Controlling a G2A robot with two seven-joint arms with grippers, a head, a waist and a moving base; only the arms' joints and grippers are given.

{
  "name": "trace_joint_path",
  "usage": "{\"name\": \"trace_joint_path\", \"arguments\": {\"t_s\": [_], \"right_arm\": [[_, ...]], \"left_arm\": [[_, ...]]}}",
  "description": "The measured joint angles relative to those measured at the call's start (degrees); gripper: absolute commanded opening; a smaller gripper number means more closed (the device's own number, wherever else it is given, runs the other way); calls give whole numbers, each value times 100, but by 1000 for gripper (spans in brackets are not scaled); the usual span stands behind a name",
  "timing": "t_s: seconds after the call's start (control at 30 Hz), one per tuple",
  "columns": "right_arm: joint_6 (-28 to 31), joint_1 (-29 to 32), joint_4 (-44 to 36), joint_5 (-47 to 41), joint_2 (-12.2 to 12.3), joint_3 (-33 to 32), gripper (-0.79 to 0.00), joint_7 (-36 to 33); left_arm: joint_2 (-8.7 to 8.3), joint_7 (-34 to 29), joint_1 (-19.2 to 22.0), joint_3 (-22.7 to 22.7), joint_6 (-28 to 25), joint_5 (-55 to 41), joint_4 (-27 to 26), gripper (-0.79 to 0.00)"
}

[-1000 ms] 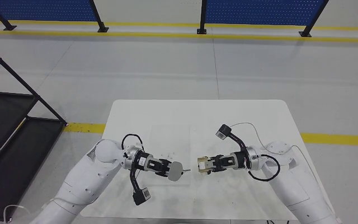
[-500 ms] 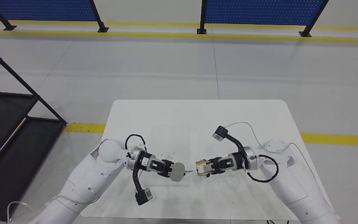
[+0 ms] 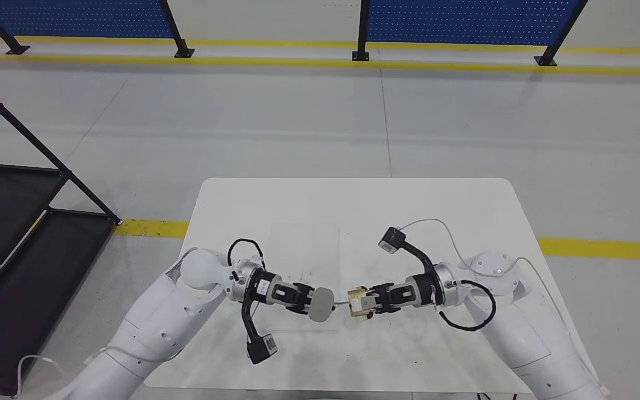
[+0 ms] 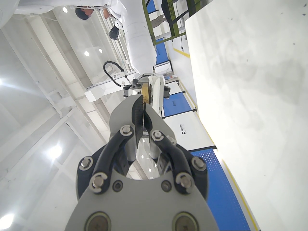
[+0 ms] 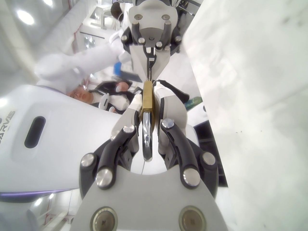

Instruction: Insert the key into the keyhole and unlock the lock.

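A black rack stands on the floor to the left of the white table, cut off by the edge of the top view. Over the near middle of the table, the left gripper points right. Its fingers are pressed together on the key. In the left wrist view, the black pads of this gripper cover the key's head, so its shape cannot be made out. From above, the key is a thin line bridging the small gap between the two grippers.

Just to the right, the brass lock is held off the table, level with the key. The right gripper points left, its fingers clamped on the lock's flat sides. In the right wrist view, the lock sits edge-on between the fingertips of that gripper. Its steel shackle runs back toward the wrist and is in plain view between the black linkages. Beyond it, the dark blade of the key reaches from the left gripper to the lock's far end. The keyhole faces away from the camera, and it cannot be told whether the blade's tip has entered it or only touches the brass. In the left wrist view, a sliver of the lock shows past the closed fingers.
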State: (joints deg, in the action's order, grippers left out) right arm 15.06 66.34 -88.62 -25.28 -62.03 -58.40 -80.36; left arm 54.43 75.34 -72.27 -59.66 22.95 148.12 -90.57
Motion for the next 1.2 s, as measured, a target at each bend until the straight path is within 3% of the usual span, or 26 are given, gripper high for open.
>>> {"name": "trace_joint_path", "arguments": {"t_s": [1.2], "right_arm": [[33, -144, -6, 4, 49, 180, -785, -117]], "left_arm": [[-15, 189, 177, 197, -12, -71, 122, -785]]}}
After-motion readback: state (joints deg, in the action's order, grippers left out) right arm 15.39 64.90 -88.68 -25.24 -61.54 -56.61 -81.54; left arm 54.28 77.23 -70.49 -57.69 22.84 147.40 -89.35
